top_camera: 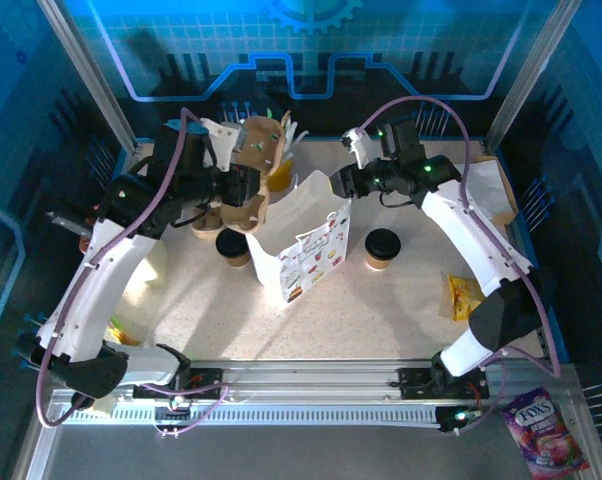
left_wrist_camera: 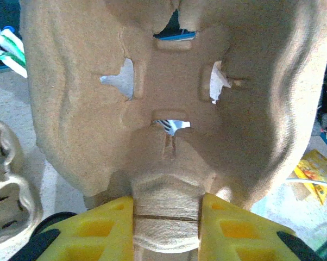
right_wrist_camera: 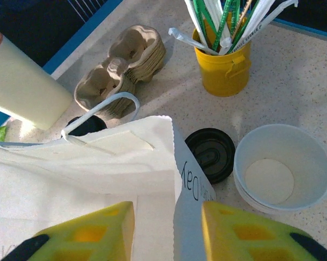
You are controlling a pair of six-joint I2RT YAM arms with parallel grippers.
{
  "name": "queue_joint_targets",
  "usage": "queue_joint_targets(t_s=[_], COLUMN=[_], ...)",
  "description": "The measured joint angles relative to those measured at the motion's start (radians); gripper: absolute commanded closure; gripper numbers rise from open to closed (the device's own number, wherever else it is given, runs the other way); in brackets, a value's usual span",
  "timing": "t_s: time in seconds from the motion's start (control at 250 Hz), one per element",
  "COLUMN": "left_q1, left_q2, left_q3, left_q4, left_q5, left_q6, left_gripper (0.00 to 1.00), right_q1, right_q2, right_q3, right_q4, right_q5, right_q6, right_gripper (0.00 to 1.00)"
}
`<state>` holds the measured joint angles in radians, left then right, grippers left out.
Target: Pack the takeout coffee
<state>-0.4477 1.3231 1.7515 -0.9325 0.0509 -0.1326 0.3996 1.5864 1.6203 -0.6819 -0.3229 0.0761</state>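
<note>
Evidently left claw (left_wrist_camera: 166, 220) clamps the carrier (left_wrist_camera: 87, 109) aloft for bagging; right claw (right_wrist_camera: 168, 223) straddles the bag (right_wrist_camera: 87, 163) at its rim to steady it, grip unclear.

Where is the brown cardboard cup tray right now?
Seen from above, the cardboard cup tray is held up at the back left of the table in the left pincer, just left of the white paper bag.

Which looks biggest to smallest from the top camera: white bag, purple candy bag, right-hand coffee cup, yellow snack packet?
1. white bag
2. purple candy bag
3. coffee cup and yellow snack packet, about alike
</note>
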Motion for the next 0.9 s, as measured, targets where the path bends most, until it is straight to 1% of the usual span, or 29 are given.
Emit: queue_joint_targets(t_s=[0.328,0.515,0.679,0.903], left_q1=[-0.077,-0.109,-0.120,-0.128], left_q2=[0.040,0.076,0.092,0.112], left_q3=[0.008,0.010,0.010,0.010], left_q4=[0.050,0.066,0.080,0.093], left_q5=[0.019,0.026,0.030,0.035], left_q6=[0.000,0.001,0.001,0.011], left_gripper=[0.71,0.71,0.72,0.72], right_q1=[0.006,0.006,0.006,0.006], right_q2=[0.008,0.007,0.008,0.008], right_q3=[0.007,0.007,0.007,0.007], right_q4=[-0.030,-0.037,-0.037,-0.038], right_q5=[0.002,0.009,0.018,0.027], right_q6=[-0.015,-0.018,-0.025,-0.030], right_gripper=[0.74,0.75,0.75,0.81])
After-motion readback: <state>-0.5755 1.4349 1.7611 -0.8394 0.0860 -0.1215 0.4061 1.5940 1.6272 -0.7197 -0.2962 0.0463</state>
